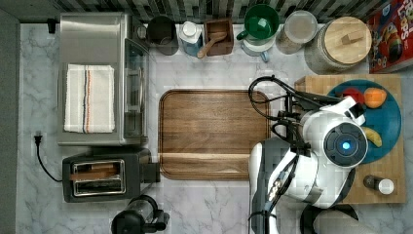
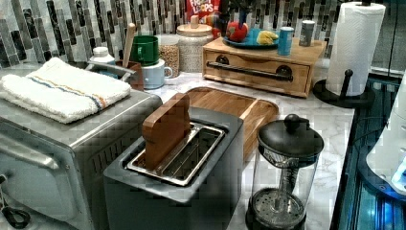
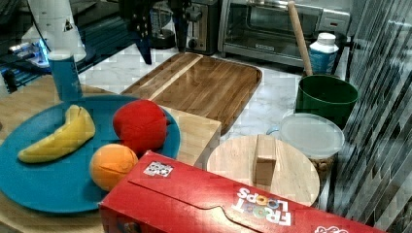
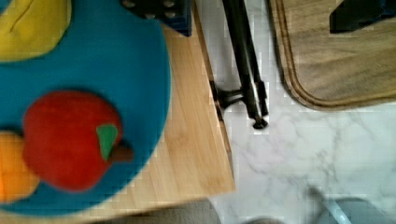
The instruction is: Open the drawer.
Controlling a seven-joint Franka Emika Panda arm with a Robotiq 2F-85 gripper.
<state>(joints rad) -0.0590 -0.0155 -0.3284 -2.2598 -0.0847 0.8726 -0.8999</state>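
The drawer (image 2: 256,72) sat fully closed under the slab holding the blue plate (image 3: 43,174), its black handle (image 4: 245,60) untouched. The gripper (image 3: 160,41) hung released high above that handle, beside the brown tray (image 1: 214,134); grasping and pulling remained.

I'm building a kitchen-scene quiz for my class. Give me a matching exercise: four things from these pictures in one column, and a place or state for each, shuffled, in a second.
1. drawer
2. red apple
3. striped towel
4. wooden slice

A. standing in the toaster slot
B. folded on top of the toaster oven
C. shut, black handle across its front
D. on the blue plate beside the orange

Pairs: 1-C, 2-D, 3-B, 4-A
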